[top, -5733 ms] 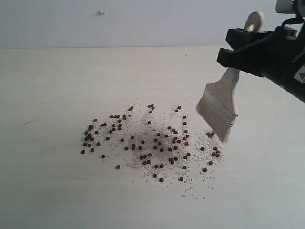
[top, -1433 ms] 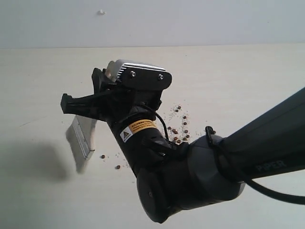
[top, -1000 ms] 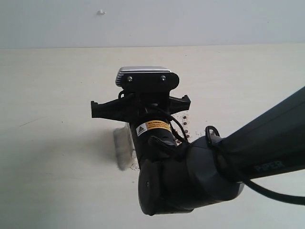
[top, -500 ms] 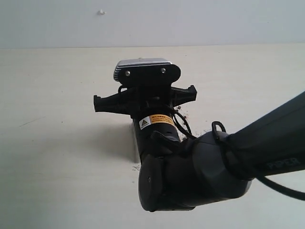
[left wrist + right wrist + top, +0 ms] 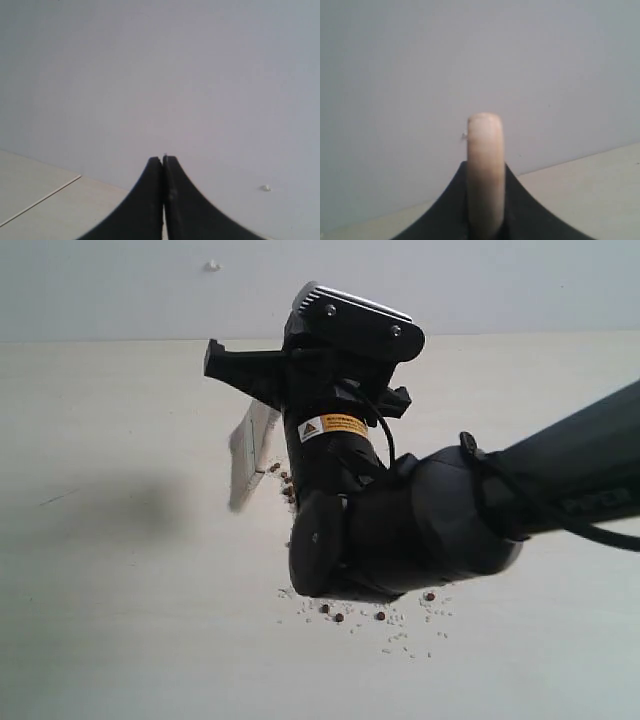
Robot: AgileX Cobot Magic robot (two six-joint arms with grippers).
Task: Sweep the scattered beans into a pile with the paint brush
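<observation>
On the table's middle, paint brush (image 5: 252, 440): hangs tilted, pale bristles down and handle up into the black jaws; whether the bristle tips touch the surface cannot be told.
Beans (image 5: 338, 617): a few dark reddish-brown ones lie just beside the bristle tips, a few more show past the near edge of the arm; the rest of the patch is hidden behind the arm.
White grains (image 5: 400, 635): sprinkled among and just beyond the near beans.
Right gripper (image 5: 262, 375): pinching the brush handle, whose rounded wooden end stands between the jaws in the right wrist view.
Right arm (image 5: 430, 535): reaches across the middle from the right, covering most of the spill.
Left gripper (image 5: 163, 161): jaws pressed together, holding nothing, facing the wall.
Table (image 5: 120, 620): pale, light wood tone.
Wall (image 5: 120, 290): plain, grey-white.
</observation>
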